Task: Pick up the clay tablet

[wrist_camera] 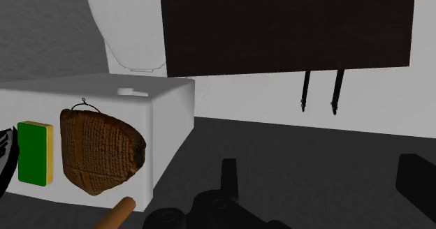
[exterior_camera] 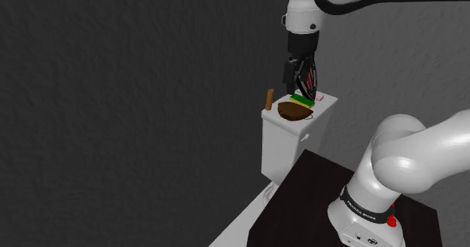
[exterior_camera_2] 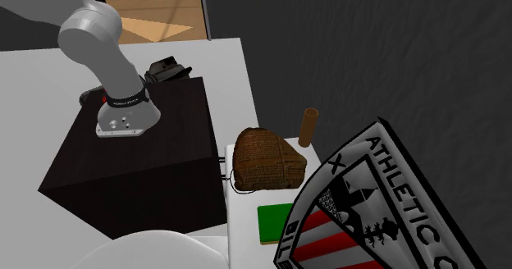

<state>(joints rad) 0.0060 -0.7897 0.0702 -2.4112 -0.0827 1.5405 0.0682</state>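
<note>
Black two-finger gripper hanging open above the tank; tablet lying below it and off to one side, not yet grasped.
Fingers are standing apart with nothing between them. The brown, rounded-triangular clay tablet with incised lines is lying flat on top of the white box-shaped tank, just beside a flat green block, with a brown cylinder near its other side. In the wrist view the tablet is sitting well off the finger line, not between the fingers. Its straight edge is facing the green block, with the taper pointing away. My read: the hand is needing a sideways shift to centre over the tablet before descending.
</note>
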